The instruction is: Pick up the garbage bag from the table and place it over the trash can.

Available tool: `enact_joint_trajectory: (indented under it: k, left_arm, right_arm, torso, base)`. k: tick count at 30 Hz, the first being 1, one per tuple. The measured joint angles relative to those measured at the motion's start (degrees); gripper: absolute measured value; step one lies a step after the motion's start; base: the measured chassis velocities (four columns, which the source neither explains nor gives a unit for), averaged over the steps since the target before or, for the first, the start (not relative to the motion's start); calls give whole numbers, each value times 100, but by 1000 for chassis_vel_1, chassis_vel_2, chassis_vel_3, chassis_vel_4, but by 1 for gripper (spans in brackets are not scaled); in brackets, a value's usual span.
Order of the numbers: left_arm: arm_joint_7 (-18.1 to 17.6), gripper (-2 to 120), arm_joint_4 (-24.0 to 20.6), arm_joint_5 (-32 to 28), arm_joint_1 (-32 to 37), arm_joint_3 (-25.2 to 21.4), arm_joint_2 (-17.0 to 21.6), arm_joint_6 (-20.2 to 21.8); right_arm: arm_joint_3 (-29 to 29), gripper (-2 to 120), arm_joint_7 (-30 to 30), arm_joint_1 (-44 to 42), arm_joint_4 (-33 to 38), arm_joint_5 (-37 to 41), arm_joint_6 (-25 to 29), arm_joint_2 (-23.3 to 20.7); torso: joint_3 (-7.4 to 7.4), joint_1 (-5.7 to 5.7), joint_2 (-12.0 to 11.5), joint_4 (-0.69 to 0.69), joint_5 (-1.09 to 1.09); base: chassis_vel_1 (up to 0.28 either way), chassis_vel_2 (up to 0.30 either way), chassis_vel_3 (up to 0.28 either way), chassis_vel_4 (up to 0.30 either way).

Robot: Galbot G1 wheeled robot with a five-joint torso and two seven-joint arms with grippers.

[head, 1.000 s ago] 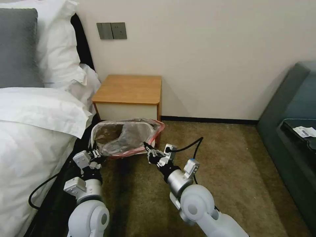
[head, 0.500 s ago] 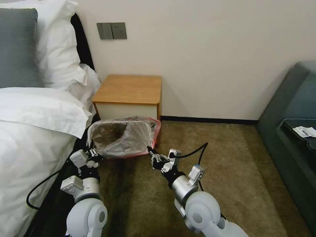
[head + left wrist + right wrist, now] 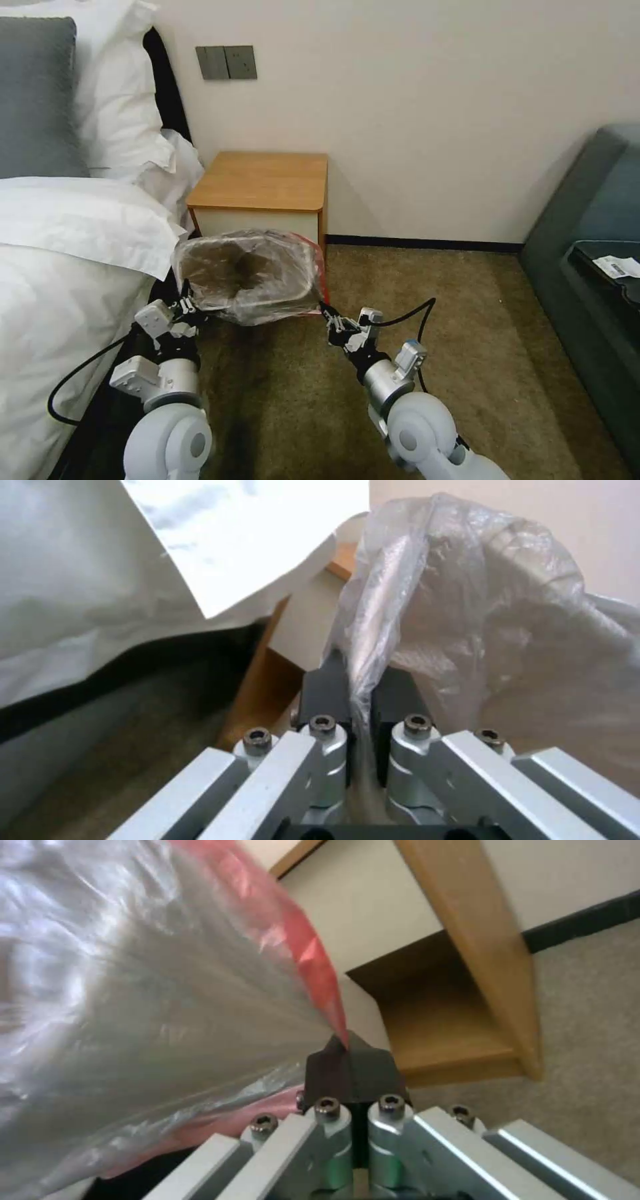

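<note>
Spreading wider than a second ago, the garbage bag [image 3: 250,277] now gapes open in front of the table [image 3: 261,180], likely settled over the trash can. The right arm has moved outward: left gripper [image 3: 189,306] and right gripper [image 3: 327,312] stay pinched on its rim.

Hotel-style bedroom corner, evenly lit, seen from above.

A plain cream wall [image 3: 433,100] runs across the back with a grey double switch plate [image 3: 226,63] set high on it, and a dark skirting strip [image 3: 427,243] lines its foot. Olive-brown carpet [image 3: 467,347] covers the floor. On the left sits a bed [image 3: 60,280] in white linen, a grey pillow [image 3: 37,93] and white pillows [image 3: 117,87] stacked at its head against a black headboard [image 3: 167,87]. On the right edge there's a dark teal sofa [image 3: 587,220], a black tray [image 3: 610,267] with a white slip of paper [image 3: 620,267] on it.
</note>
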Motion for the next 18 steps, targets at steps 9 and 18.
enact_joint_trajectory:
  k: [9, 18]
  left_arm:
    - [-9, 3, -216, -143, 178, 71, 34, 70]
    - [27, 3, -329, -121, 367, 216, 48, 89]
  right_arm:
    - [138, 0, -109, 284, -447, -222, 176, 32]
    - [211, 0, -190, 704, -958, -432, 307, 58]
  torso:
    - [0, 0, 0, 0, 0]
    - [0, 0, 0, 0, -1]
  base:
    - [0, 0, 0, 0]
    - [0, 0, 0, 0]
